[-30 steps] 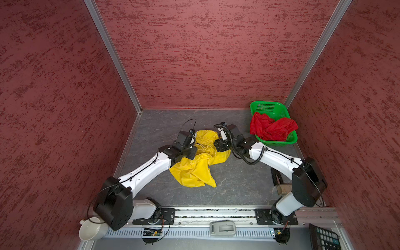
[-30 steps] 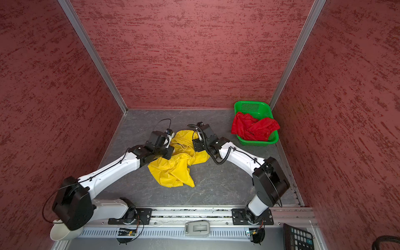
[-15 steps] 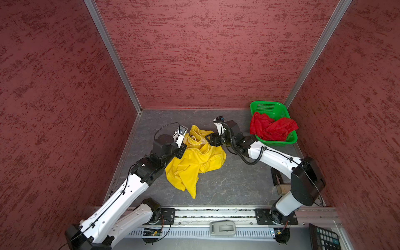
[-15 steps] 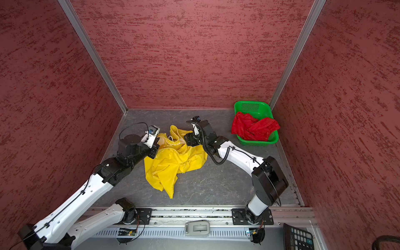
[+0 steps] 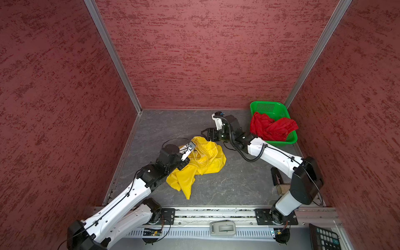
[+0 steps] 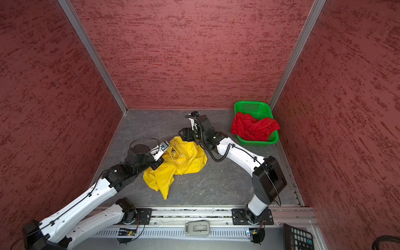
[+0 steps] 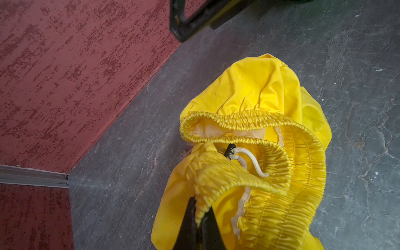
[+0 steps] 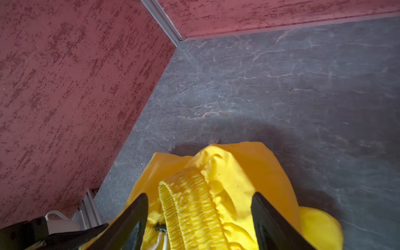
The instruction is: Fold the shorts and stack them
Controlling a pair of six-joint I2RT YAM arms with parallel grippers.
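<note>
The yellow shorts point(image 5: 203, 166) point(image 6: 181, 166) lie crumpled mid-table, the gathered waistband point(image 7: 249, 123) looped open with a white drawstring showing. My left gripper point(image 7: 200, 205) point(image 5: 184, 165) is shut on a fold of that waistband at the heap's left side. At the heap's far edge my right gripper point(image 8: 199, 197) point(image 5: 208, 134) stands open, its fingers either side of the waistband point(image 8: 190, 194) without pinching it. The red shorts point(image 5: 272, 127) point(image 6: 253, 127) lie bunched in the green basket point(image 5: 267, 106) point(image 6: 251, 105).
The basket sits in the back right corner against the red walls. A brown block point(image 5: 282, 188) lies by the right arm's base. On the front rail rest a grey device point(image 5: 222, 227) and a calculator point(image 5: 324, 238). A white cup point(image 8: 56, 218) shows at the front left.
My left gripper has lifted the yellow waistband, and a leg now trails toward the front. The right gripper has shifted toward the back and opened slightly wider.
</note>
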